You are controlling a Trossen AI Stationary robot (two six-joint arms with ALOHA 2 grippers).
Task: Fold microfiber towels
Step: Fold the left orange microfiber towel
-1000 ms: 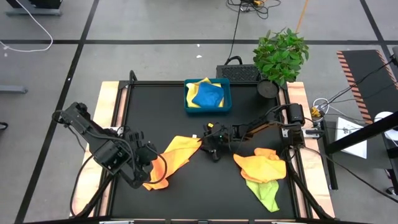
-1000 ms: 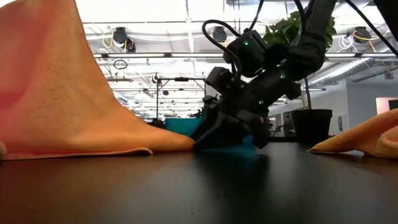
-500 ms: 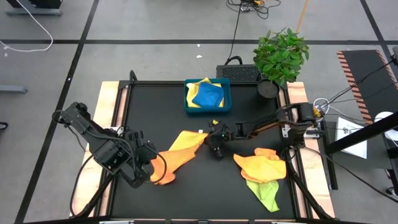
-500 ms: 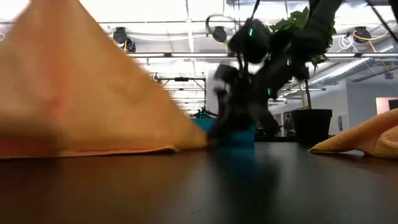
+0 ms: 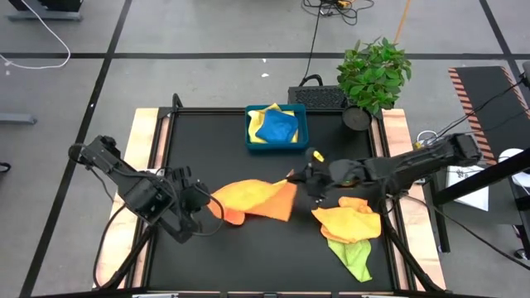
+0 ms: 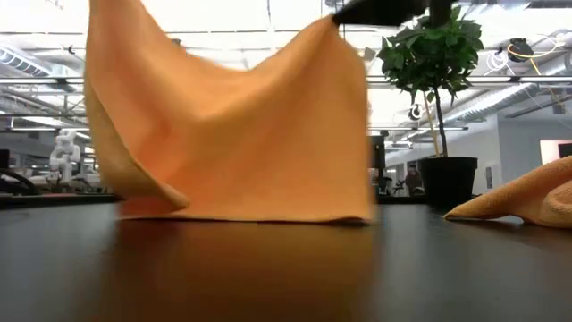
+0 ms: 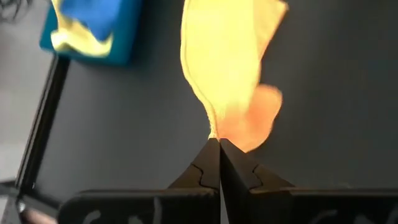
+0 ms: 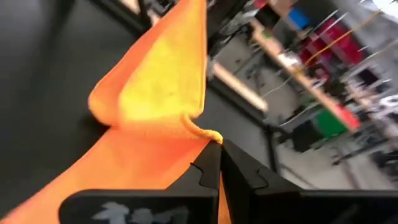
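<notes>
Mid-table: soft orange towel [image 5: 255, 199], draped, crumpled.

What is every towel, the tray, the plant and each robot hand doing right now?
Orange towel: lifted, stretched between both hands.
Left hand: shut on the orange towel.
Right hand: shut on the orange towel.
Orange-yellow towel: crumpled on the table.
Green towel: crumpled, partly under the orange-yellow towel.
Blue tray: holds a blue towel and a yellow towel, bunched.
Potted plant: upright.

Robotics lab or industrial workspace, grey concrete floor [image 5: 207, 79] with taped lines, loose cables [image 5: 37, 33], open ceiling with strip lights [image 6: 527, 94], black worktable [image 5: 224, 149], potted plant [image 5: 373, 73].
</notes>
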